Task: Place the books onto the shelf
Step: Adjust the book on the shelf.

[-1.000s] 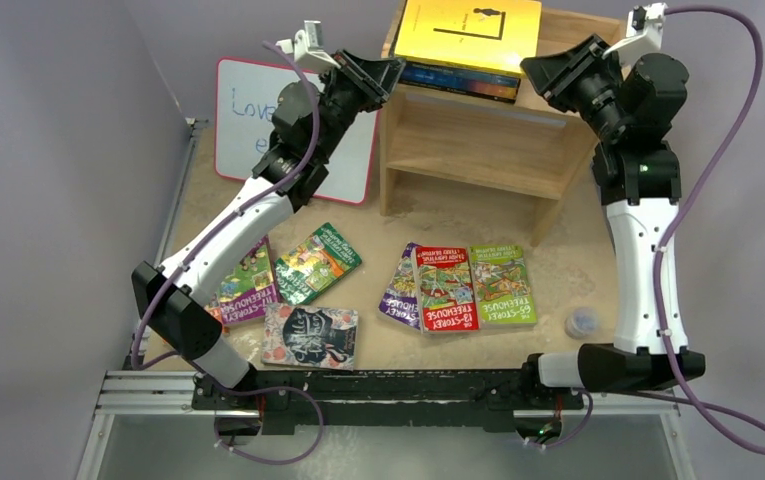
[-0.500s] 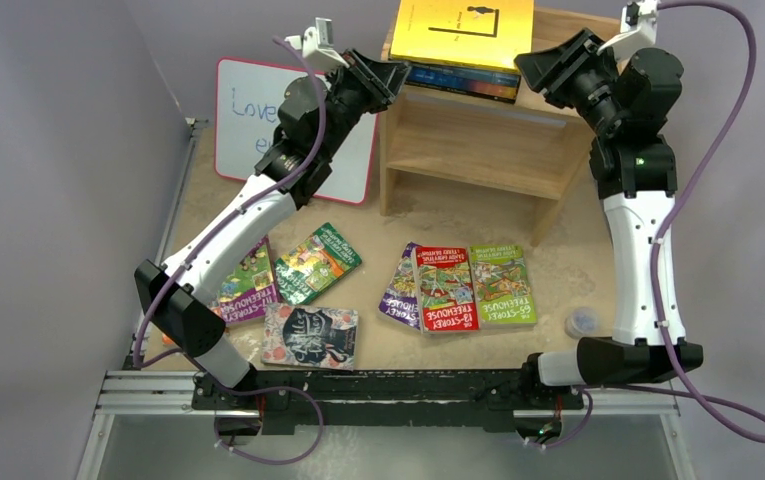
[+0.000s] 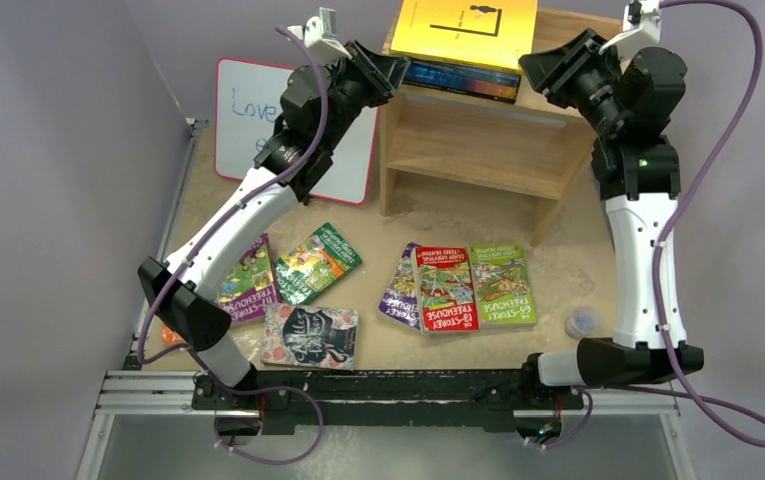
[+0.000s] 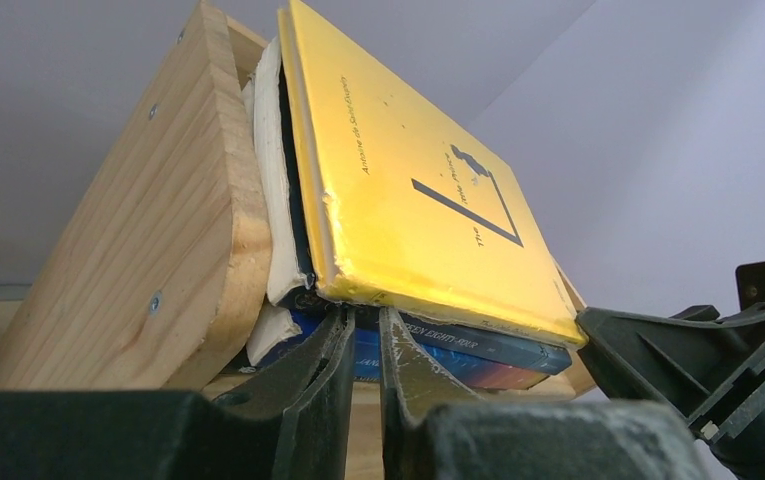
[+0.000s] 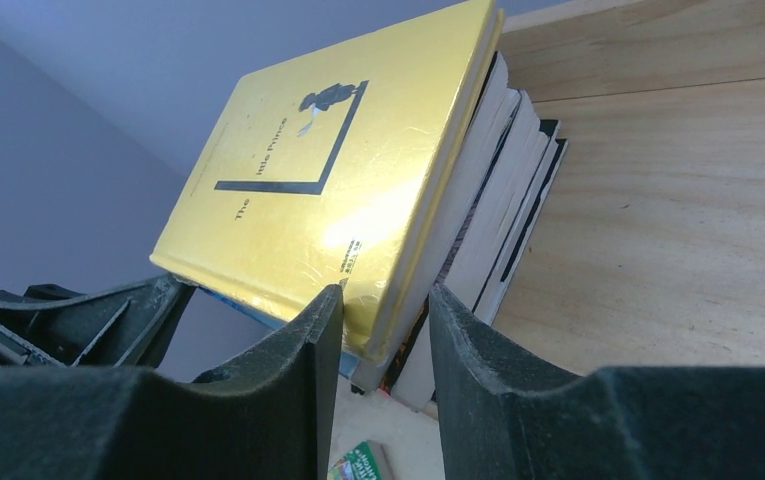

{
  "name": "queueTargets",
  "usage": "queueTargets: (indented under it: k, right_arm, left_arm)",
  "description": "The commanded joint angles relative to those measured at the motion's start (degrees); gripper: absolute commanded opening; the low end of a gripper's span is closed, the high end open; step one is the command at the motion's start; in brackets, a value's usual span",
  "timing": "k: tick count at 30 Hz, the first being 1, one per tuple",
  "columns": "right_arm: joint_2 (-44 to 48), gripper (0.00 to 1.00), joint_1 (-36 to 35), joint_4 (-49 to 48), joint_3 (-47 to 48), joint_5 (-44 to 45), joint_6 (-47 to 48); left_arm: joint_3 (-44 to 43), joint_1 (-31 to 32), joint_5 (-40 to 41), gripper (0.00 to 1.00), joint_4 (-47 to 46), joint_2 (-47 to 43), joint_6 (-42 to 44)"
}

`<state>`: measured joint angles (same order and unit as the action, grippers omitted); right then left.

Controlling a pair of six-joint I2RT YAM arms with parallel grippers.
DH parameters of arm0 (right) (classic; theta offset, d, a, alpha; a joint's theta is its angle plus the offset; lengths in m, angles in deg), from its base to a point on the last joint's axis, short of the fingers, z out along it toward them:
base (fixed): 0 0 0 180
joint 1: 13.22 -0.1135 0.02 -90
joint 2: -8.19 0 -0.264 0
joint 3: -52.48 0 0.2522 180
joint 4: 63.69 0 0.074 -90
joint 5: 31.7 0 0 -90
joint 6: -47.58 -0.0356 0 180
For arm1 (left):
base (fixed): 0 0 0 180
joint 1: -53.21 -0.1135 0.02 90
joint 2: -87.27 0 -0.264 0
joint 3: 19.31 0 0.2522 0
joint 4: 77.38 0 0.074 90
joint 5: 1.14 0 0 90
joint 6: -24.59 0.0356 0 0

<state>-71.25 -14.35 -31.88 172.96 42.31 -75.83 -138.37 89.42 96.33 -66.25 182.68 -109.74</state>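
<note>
A yellow book (image 3: pixel 466 28) lies flat on a small stack of dark blue books (image 3: pixel 463 80) on top of the wooden shelf (image 3: pixel 478 150). My left gripper (image 3: pixel 390 72) is shut, and its tips (image 4: pixel 366 312) sit against the stack's left end, just under the yellow book (image 4: pixel 408 200). At the stack's right end is my right gripper (image 3: pixel 536 65), open. The yellow book's corner (image 5: pixel 328 170) lies just beyond its tips (image 5: pixel 383 292). Several books lie on the table: green (image 3: pixel 316 262), floral (image 3: pixel 310 335), red (image 3: pixel 443 288), green (image 3: pixel 501 284).
A pink-edged whiteboard (image 3: pixel 248 120) leans behind the left arm, beside the shelf. A small round object (image 3: pixel 583 322) sits on the table by the right arm. More books lie near the left arm (image 3: pixel 248 282) and left of the red one (image 3: pixel 401 285).
Both grippers have risen slightly at the two ends of the stack. The right jaws have widened. The yellow book has shifted a little to the left.
</note>
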Motion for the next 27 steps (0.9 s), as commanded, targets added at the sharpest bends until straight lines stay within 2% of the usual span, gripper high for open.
queueTargets:
  k: [1,7,14,19,22,27]
  right_arm:
    - [2.46,0.38,-0.28,-1.10,0.98,-0.59,0.58]
    - [3.68,0.38,-0.28,-0.95,1.45,-0.70,0.60]
    - [6.26,0.43,-0.28,3.85,1.19,-1.94,3.83]
    - [15.65,0.51,-0.28,6.56,-8.88,-3.51,7.41]
    - [21.13,0.55,-0.30,8.92,-15.45,-4.83,9.83]
    - [27.90,0.61,-0.27,15.25,-25.14,-6.74,13.40]
  left_arm:
    - [-2.23,-0.03,1.63,0.14,0.52,0.19,1.63]
    - [0.13,-0.02,0.27,0.20,0.12,-2.34,1.49]
    - [7.30,0.00,0.19,0.42,2.47,-11.03,4.46]
    - [17.66,0.00,4.13,0.58,9.87,-20.82,6.87]
    - [25.43,-0.04,3.88,0.67,14.36,-26.94,7.08]
    - [38.99,-0.04,0.55,0.72,22.04,-33.83,5.98]
